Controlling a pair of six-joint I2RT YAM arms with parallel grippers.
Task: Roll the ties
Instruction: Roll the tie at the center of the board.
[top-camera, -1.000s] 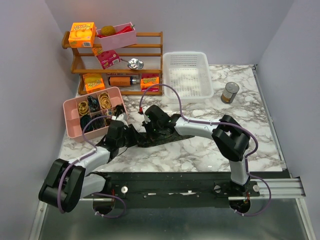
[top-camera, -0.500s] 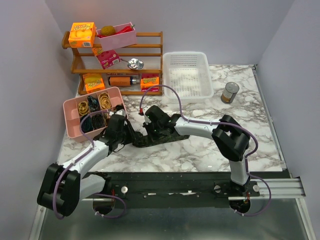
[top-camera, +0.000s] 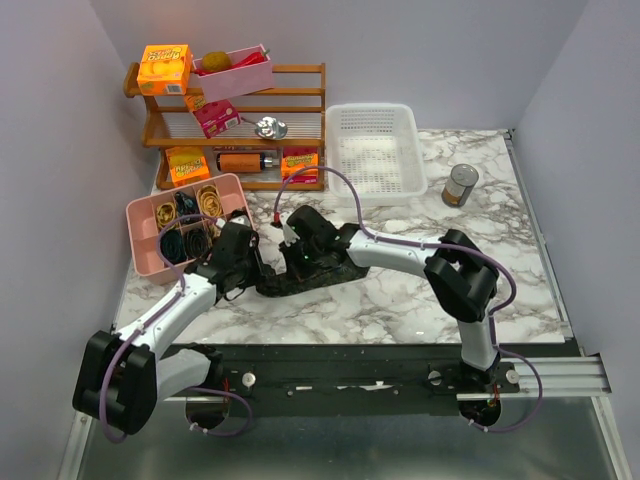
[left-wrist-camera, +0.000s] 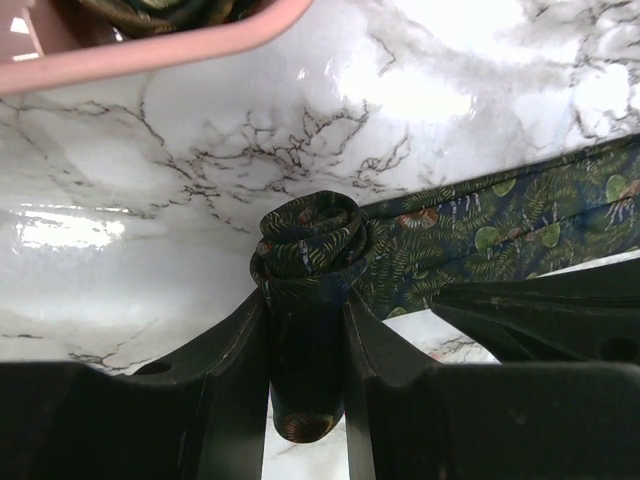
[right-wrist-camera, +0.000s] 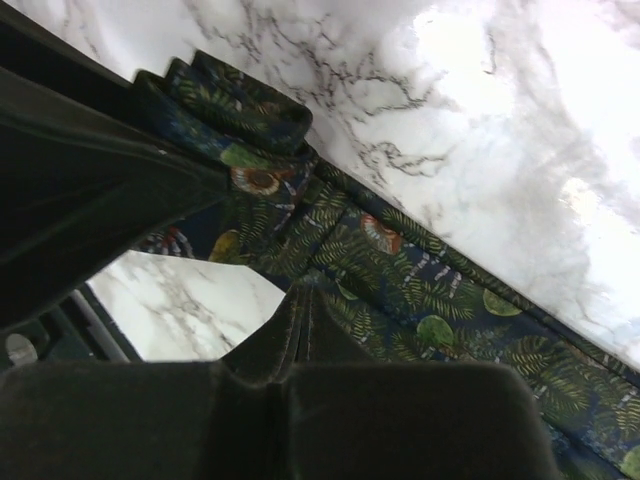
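The left end effector (left-wrist-camera: 303, 310) pinches the rolled end of the tie (left-wrist-camera: 310, 235) between its two fingers (left-wrist-camera: 235, 360). The roll stands out of the grip as a tight spiral, and its lower end hangs down between the fingers. From the roll, the unrolled fabric runs flat over the tabletop (left-wrist-camera: 150, 200) to the right of this end effector, toward the right end effector (right-wrist-camera: 300, 305). The right end effector's fingers are pressed together with nothing between them, its tip down at the flat stretch of cloth. I cannot tell whether it bears on the cloth. A folded bunch of the tie sits just ahead and to the left of that tip. Ahead of the left end effector, past bare marble, is the rim of a pink tray (left-wrist-camera: 150, 55).
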